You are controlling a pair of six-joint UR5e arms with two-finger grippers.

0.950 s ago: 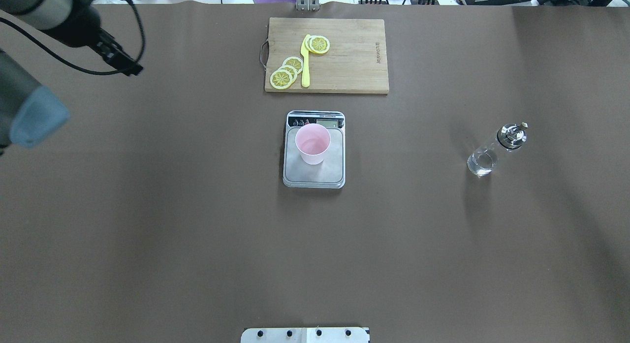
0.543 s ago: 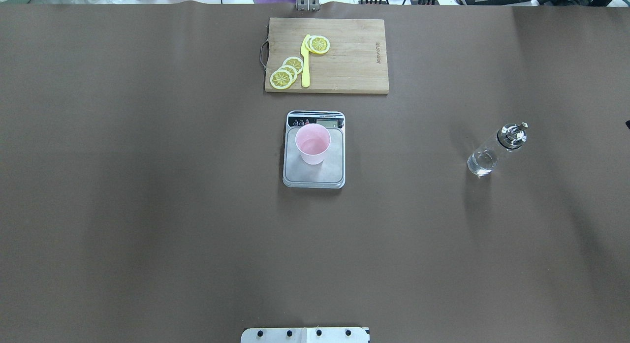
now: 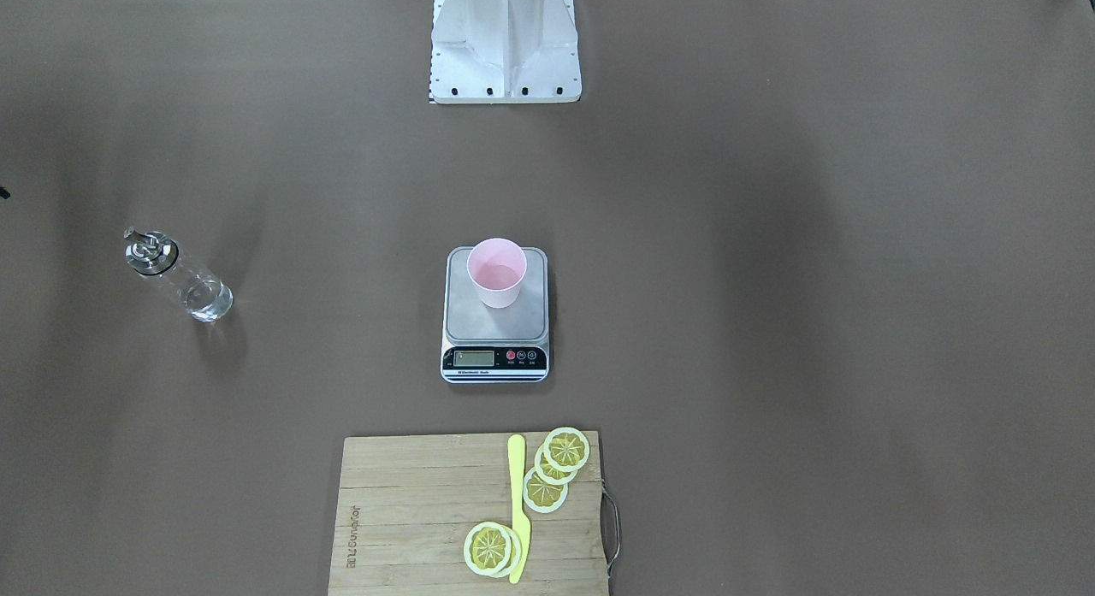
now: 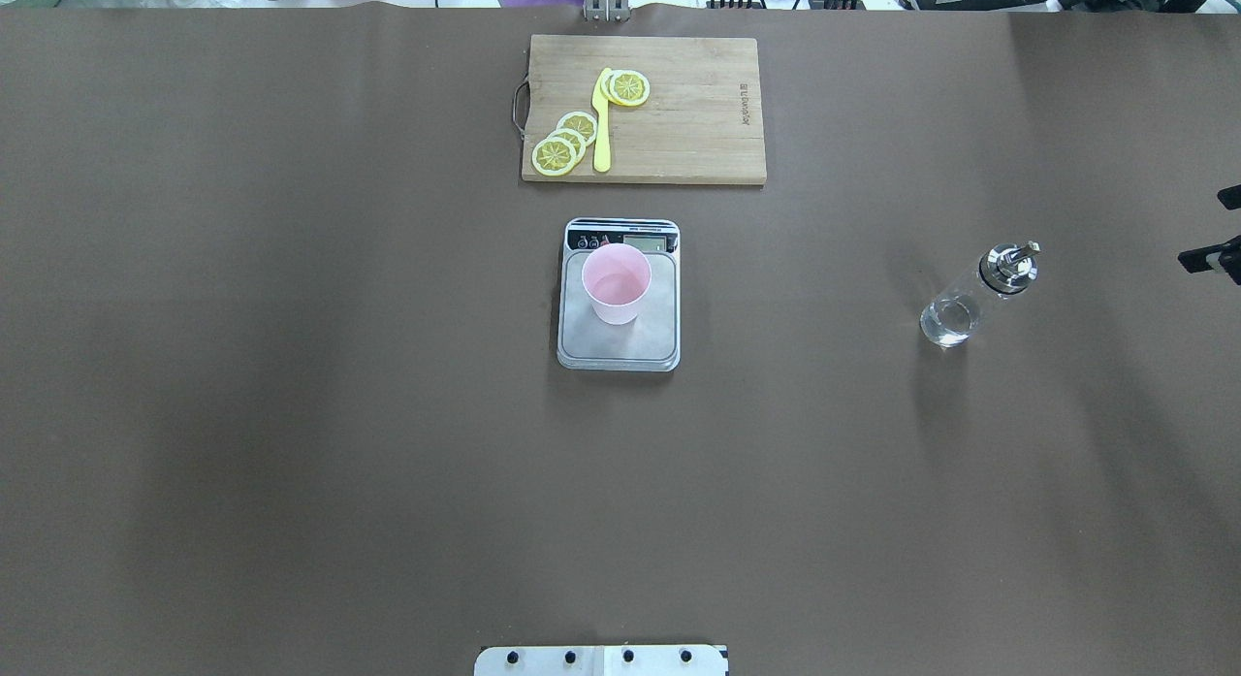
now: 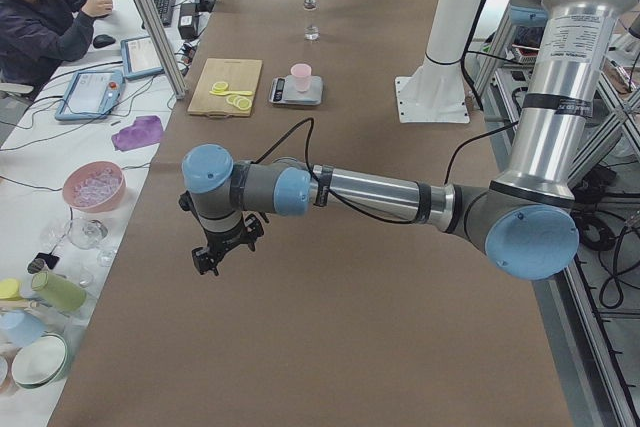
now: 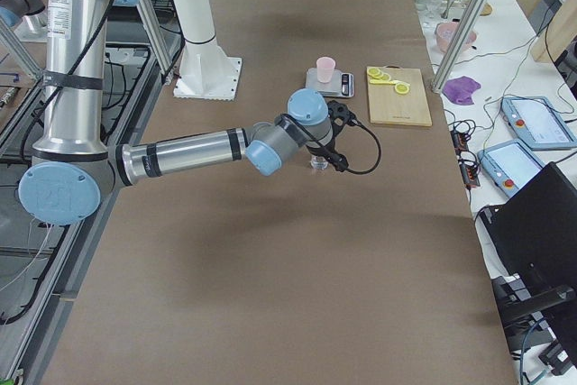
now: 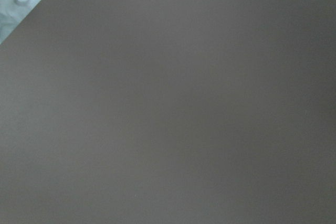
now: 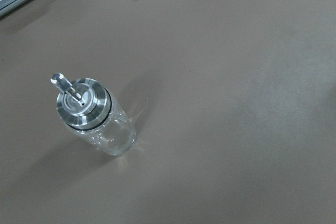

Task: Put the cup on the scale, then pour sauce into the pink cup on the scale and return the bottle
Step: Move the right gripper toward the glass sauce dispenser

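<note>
The pale pink cup (image 4: 616, 283) stands upright on the steel platform of the scale (image 4: 620, 346) at the table's middle; both also show in the front view, cup (image 3: 496, 273) on scale (image 3: 496, 327). The clear glass bottle (image 4: 972, 298) with its metal cap stands alone on the table's right side, and the right wrist view looks down on the bottle (image 8: 94, 116). My right gripper (image 4: 1217, 228) pokes in at the overhead view's right edge, its two fingertips apart, empty, right of the bottle. My left gripper (image 5: 215, 252) shows only in the left side view, low over bare table; it is open.
A wooden cutting board (image 4: 679, 123) with lemon slices (image 4: 562, 143) and a yellow knife (image 4: 602, 123) lies beyond the scale. The robot's white base (image 3: 505, 40) stands at the near edge. A person (image 5: 45, 17) sits at a side desk past the table's far edge.
My left arm has drawn back out of the overhead view at the upper left. My right gripper's fingertips have come in at the right edge. Cup, scale and bottle have not moved.
</note>
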